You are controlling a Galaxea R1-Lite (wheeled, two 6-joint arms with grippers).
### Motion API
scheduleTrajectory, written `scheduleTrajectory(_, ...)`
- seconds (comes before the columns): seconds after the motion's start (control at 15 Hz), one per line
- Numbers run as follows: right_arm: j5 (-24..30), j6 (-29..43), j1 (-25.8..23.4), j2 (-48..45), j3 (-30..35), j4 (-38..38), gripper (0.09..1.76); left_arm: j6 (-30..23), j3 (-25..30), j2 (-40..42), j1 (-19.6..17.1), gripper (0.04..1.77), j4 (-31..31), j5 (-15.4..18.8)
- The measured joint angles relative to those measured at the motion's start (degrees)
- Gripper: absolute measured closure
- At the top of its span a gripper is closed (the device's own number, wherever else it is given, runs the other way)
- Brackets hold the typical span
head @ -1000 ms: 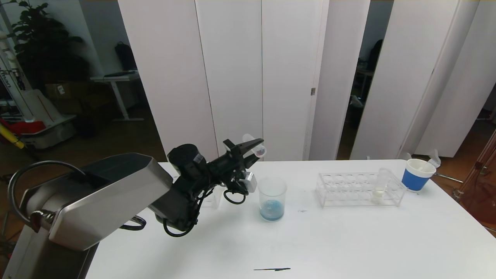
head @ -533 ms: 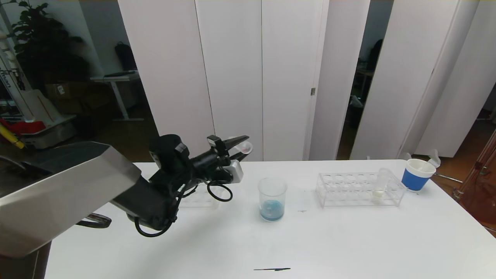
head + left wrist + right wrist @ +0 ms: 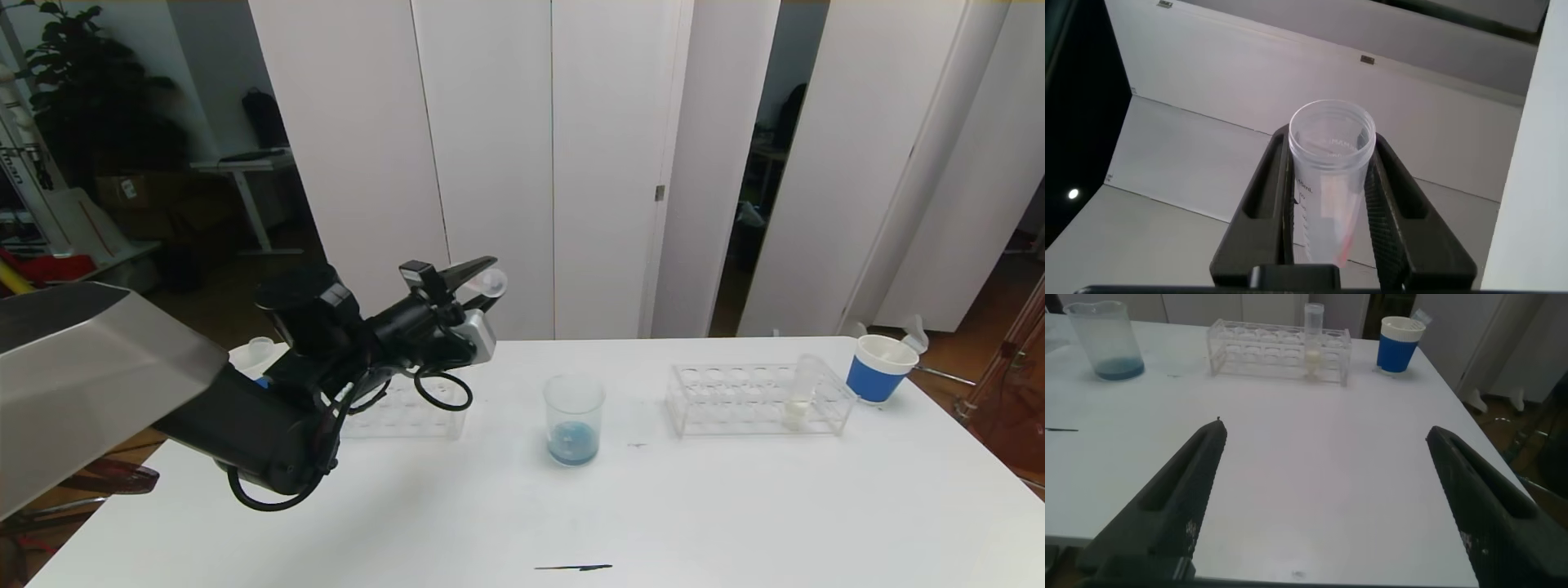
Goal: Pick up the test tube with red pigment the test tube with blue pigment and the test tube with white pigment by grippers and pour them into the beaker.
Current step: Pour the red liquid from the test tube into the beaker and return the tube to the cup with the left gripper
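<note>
left gripper [image 3: 482,282]: pinching a tube [image 3: 1327,192] with red pigment still in it
right gripper [image 3: 1327,498]: spread
white-pigment tube [image 3: 802,390]: you'd find it light, slick, fragile; grip mid-barrel

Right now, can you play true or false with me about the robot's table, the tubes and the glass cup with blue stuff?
1. The black left gripper clamps a clear plastic test tube. True.
2. The clear beaker holds blue pigment at its bottom. True.
3. The tube with whitish pigment lies flat on the white table. False: it stands upright in the clear rack.
4. The black right gripper holds a tube. False: its fingers are wide apart, empty.
5. The blue-and-white paper cup stands beside the beaker. False: it stands past the rack's far end.
</note>
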State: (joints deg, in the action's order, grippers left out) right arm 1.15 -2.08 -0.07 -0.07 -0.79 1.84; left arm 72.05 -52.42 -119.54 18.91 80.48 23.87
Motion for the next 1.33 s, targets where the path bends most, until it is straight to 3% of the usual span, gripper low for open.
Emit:
scheduleTrajectory(0.27, 0.0, 0.0, 0.0, 0.0, 0.0, 0.0, 0.1, -0.5, 0.6, 0.8, 1.2, 1.21, -2.8, -1.5)
scheduleTrajectory(0.47, 0.0, 0.0, 0.0, 0.0, 0.0, 0.0, 0.1, -2.0, 0.5, 3.7, 1.5, 1.21, -16.6, -1.8)
scheduleTrajectory(0.53, 0.0, 0.0, 0.0, 0.0, 0.0, 0.0, 0.1, -6.8, 0.4, 5.1, 1.6, 1.21, -21.4, -2.0)
scheduleTrajectory(0.73, 0.0, 0.0, 0.0, 0.0, 0.0, 0.0, 0.1, -31.9, -2.4, 10.4, 4.1, 1.21, -36.6, -6.8)
scheduleTrajectory(0.87, 0.0, 0.0, 0.0, 0.0, 0.0, 0.0, 0.1, -43.4, -3.6, 13.9, 5.4, 1.21, -39.1, -8.7)
scheduleTrajectory(1.07, 0.0, 0.0, 0.0, 0.0, 0.0, 0.0, 0.1, -64.9, -4.2, 17.5, 5.8, 1.21, -40.5, -9.8)
scheduleTrajectory(1.2, 0.0, 0.0, 0.0, 0.0, 0.0, 0.0, 0.1, -73.4, -4.3, 19.6, 4.5, 1.21, -41.0, -10.9)
scheduleTrajectory(1.33, 0.0, 0.0, 0.0, 0.0, 0.0, 0.0, 0.1, -80.0, -4.2, 21.4, 3.4, 1.21, -42.6, -17.7)
